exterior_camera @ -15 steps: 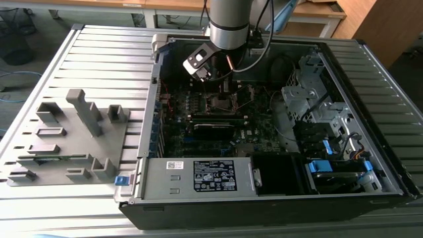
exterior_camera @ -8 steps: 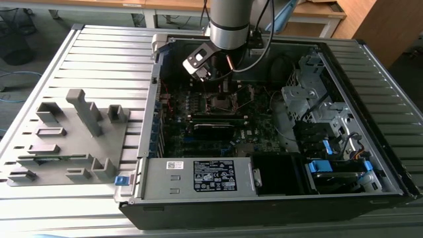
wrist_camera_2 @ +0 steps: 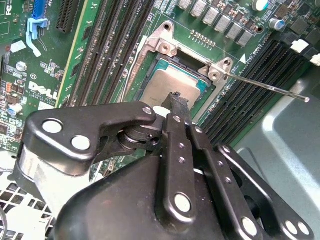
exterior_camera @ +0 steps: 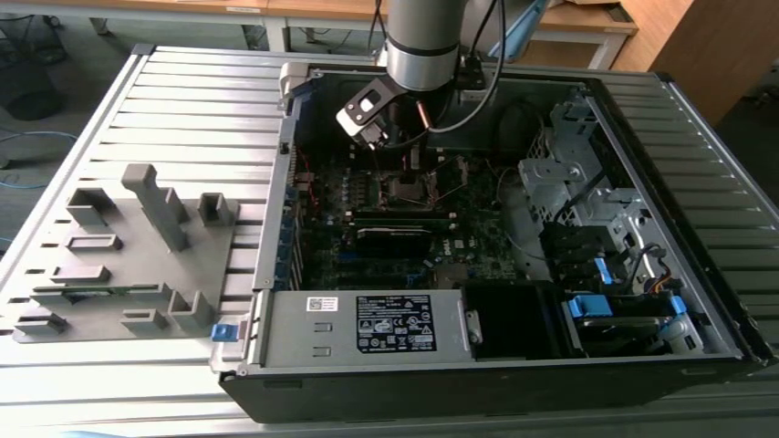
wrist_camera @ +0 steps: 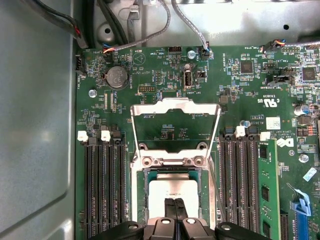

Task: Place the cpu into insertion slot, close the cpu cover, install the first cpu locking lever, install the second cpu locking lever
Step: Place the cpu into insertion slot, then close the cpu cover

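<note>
1. Directly over the socket in the first wrist view, the end effector (wrist_camera: pixel 175 202) stood with its two black fingers pressed together, gripping nothing.
2. The cpu (wrist_camera: pixel 161 192) lay flat inside the insertion slot (wrist_camera: pixel 172 173), with the socket's dark border framing its silvery face.
3. In the second wrist view the fingertips (wrist_camera_2: pixel 177 103) rested on the chip's face near one edge.
4. The cpu cover (wrist_camera: pixel 175 104) was swung open, and its thin silvery frame stood up from the hinge side of the socket. Green board showed through its square window.
5. A locking lever (wrist_camera_2: pixel 265 87), a thin metal rod, reached out from one corner of the socket across the black memory slots. Its free end was over the grey case floor.
6. A green memory stick (wrist_camera: pixel 268 185) sat in a long slot near the socket, apart from the end effector.
7. In the exterior view the arm (exterior_camera: pixel 422 36) came down from the upper middle of the frame into an open computer case (exterior_camera: pixel 286 182). The case lay on a slatted metal tabletop (exterior_camera: pixel 182 109).
8. A grey fixture block (exterior_camera: pixel 134 265) stood on the tabletop at the left of the frame, beside the case.
</note>
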